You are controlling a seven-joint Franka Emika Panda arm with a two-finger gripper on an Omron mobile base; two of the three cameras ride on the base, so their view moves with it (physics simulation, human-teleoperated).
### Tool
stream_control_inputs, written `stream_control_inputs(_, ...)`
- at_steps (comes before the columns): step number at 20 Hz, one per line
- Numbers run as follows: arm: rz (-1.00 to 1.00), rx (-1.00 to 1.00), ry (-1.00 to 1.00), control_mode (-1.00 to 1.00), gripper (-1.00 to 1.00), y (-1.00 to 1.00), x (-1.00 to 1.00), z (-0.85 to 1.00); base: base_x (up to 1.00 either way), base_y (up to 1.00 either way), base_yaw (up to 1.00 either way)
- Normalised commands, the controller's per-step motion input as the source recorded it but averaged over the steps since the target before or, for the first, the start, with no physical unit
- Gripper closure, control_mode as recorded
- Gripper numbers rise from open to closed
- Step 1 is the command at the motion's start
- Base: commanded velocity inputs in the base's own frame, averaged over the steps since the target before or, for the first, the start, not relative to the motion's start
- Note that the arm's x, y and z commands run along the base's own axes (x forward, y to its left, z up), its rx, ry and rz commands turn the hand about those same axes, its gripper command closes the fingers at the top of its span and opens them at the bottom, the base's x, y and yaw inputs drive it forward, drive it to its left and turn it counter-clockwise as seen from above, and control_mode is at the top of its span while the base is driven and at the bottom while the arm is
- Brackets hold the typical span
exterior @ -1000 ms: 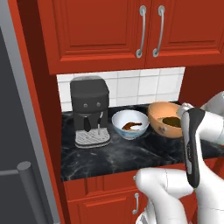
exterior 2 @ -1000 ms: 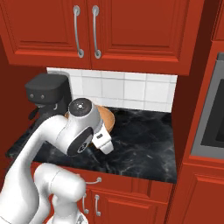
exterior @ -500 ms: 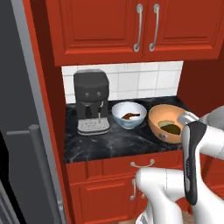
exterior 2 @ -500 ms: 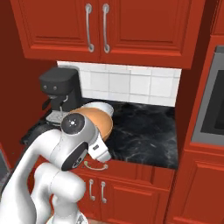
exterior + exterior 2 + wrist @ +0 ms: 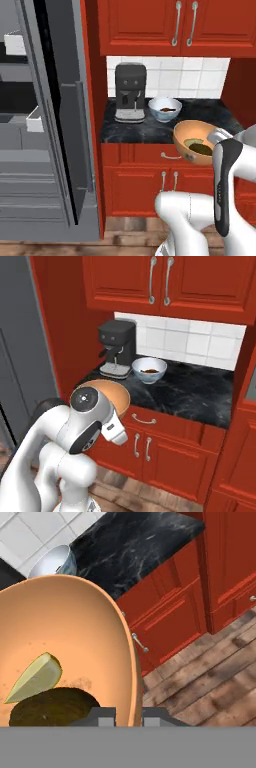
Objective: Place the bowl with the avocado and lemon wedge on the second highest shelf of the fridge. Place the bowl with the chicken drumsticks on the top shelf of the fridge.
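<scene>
Gripper (image 5: 121, 716) closed on the rim of the orange bowl (image 5: 194, 142), held in the air off the counter (image 5: 150, 131). Avocado (image 5: 52, 706) and lemon wedge (image 5: 35, 676) inside. White patterned bowl (image 5: 165, 109) beside the coffee machine (image 5: 130, 93); fridge (image 5: 45, 125) open at left.

In the hand view, the orange bowl (image 5: 70, 647) is cut off by the left edge, and the avocado (image 5: 52, 707) by the lower band. In the right base view, the arm hides the bowl's near half. In the left base view, the fridge (image 5: 30, 125) runs past the left edge. The contents of the white bowl (image 5: 165, 109) are too small to identify.
</scene>
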Motion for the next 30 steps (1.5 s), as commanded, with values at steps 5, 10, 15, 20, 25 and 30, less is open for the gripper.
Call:
stream_control_inputs(5,0.0,0.0,0.0,1.0,1.0,0.0,0.0,0.0,-0.75,0.43,0.7)
stream_control_inputs(10,0.0,0.0,0.0,1.0,1.0,0.0,0.0,0.0,-0.55,0.93,0.67)
stream_control_inputs(15,0.0,0.0,0.0,1.0,1.0,0.0,0.0,0.0,-0.2,1.0,0.53)
stream_control_inputs(20,0.0,0.0,0.0,1.0,1.0,0.0,0.0,0.0,0.47,0.96,0.27)
stream_control_inputs(25,0.0,0.0,0.0,1.0,1.0,0.0,0.0,0.0,1.0,0.62,-0.07)
stream_control_inputs(30,0.0,0.0,0.0,1.0,1.0,0.0,0.0,0.0,1.0,0.55,-0.25)
